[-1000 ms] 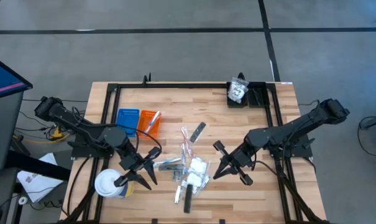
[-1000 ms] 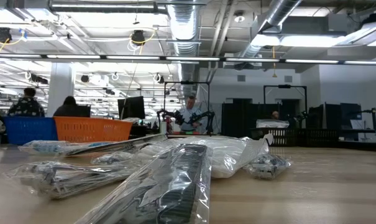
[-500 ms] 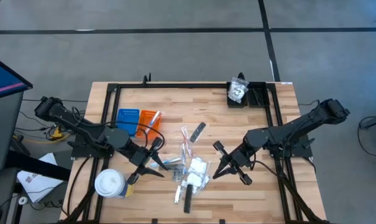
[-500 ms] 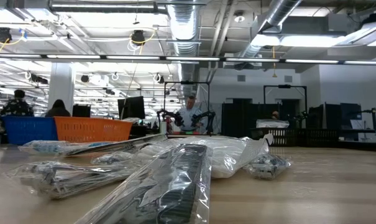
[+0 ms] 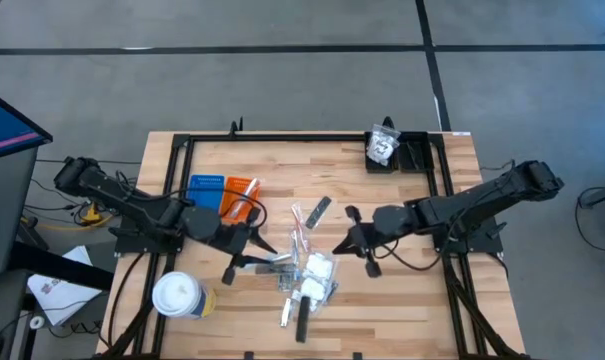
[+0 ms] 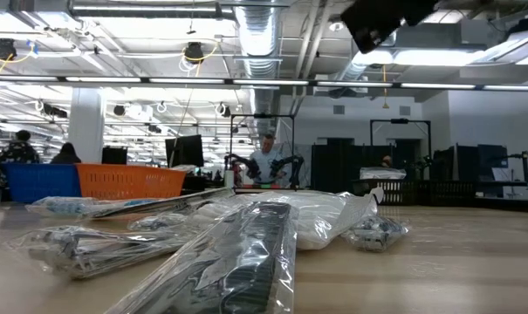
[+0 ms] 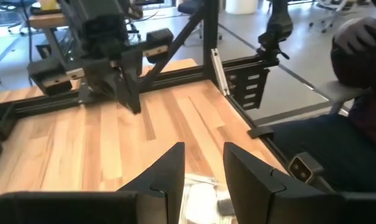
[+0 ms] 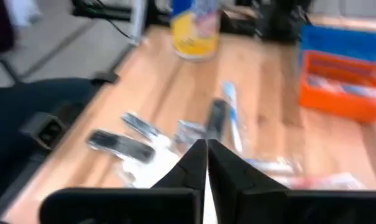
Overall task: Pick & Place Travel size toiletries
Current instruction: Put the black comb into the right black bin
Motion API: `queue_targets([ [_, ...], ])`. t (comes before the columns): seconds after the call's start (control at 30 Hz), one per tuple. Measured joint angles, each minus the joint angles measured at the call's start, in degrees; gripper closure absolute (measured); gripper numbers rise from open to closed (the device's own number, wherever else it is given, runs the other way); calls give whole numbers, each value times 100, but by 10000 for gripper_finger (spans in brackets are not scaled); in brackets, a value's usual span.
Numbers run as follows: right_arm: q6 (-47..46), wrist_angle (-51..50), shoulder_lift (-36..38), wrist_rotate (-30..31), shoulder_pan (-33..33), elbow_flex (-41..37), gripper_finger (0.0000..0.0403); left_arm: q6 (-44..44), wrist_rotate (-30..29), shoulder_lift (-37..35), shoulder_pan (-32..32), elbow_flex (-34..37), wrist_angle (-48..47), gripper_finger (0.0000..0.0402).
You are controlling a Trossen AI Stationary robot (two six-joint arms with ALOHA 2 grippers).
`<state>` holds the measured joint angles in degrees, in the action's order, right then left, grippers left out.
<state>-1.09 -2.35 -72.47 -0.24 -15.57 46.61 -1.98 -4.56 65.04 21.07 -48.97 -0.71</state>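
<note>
The travel size toiletries [image 5: 307, 272] lie in a loose pile at the table's middle: clear packets with white contents, thin sticks and dark flat sticks [image 8: 215, 118]. In the low view the packets [image 6: 237, 235] fill the foreground. My left gripper [image 5: 267, 254] hovers at the pile's left edge, open, with nothing between its fingers [image 7: 204, 168]. My right gripper [image 5: 340, 246] hovers at the pile's right edge, its fingers [image 8: 206, 163] shut on nothing. Both point toward the pile, slanting slightly down.
A blue tray [image 5: 206, 193] and an orange tray [image 5: 240, 195] stand side by side left of the pile. A round white lidded cup [image 5: 177, 295] stands near the front left. A black bin [image 5: 407, 155] holding a packet sits at the far right corner.
My left gripper has swung from beside the white cup toward the table's right and far side, up to the pile's left edge, turning to point more to the right and coming a little lower. My right gripper has swung toward the pile's right edge and come lower; its arm now shows in the low view.
</note>
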Motion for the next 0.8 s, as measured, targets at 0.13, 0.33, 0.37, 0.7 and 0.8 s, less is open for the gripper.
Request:
queue_targets([
  [0.13,-192,-335,1,759,3,0,354,194,2,0,-91,0,-133,298],
  [0.33,-585,-688,-268,1680,302,-11,294,754,43,318,-466,-7,-418,298],
  [0.37,-659,-588,-375,1752,392,5,287,839,81,447,-572,-8,-365,300],
  [0.7,-1249,-495,-1384,1783,1337,2,276,814,593,2294,-1520,-328,247,395],
  [0.8,-1249,-458,-1494,1737,1460,7,284,651,610,2494,-1606,-428,99,396],
])
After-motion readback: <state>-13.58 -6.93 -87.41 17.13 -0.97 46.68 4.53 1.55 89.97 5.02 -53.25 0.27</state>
